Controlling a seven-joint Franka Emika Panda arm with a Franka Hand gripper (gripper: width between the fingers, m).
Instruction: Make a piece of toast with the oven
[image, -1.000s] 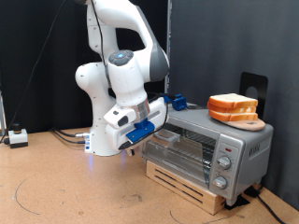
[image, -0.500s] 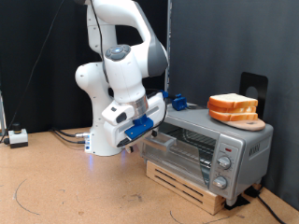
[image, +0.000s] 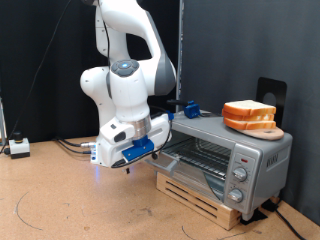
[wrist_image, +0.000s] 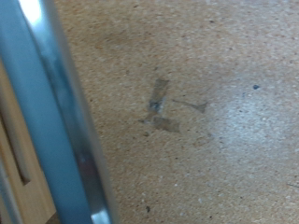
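Note:
The silver-grey oven (image: 240, 152) stands at the exterior view's right on a wooden pallet (image: 205, 197). Its glass door (image: 178, 170) hangs open and the wire rack (image: 203, 152) inside shows. My gripper (image: 140, 150), with a blue bracket, is low at the door's outer edge, to the exterior view's left of the oven. The wrist view shows no fingers, only a blurred grey-blue bar (wrist_image: 56, 121) close to the camera. A stack of bread slices (image: 249, 115) lies on a round wooden board on the oven's top. No single piece of toast shows apart from the stack.
The brown cork-like table (image: 60, 200) spreads to the exterior view's left and bottom, and fills the wrist view (wrist_image: 196, 103). A small white box with cables (image: 18, 147) sits at the far left. The white robot base (image: 105, 150) stands behind the gripper. Two knobs (image: 239, 177) are on the oven's front.
My gripper has swung down and to the exterior view's left, away from the oven's front. The oven door has come further open with it, and the rack now shows.

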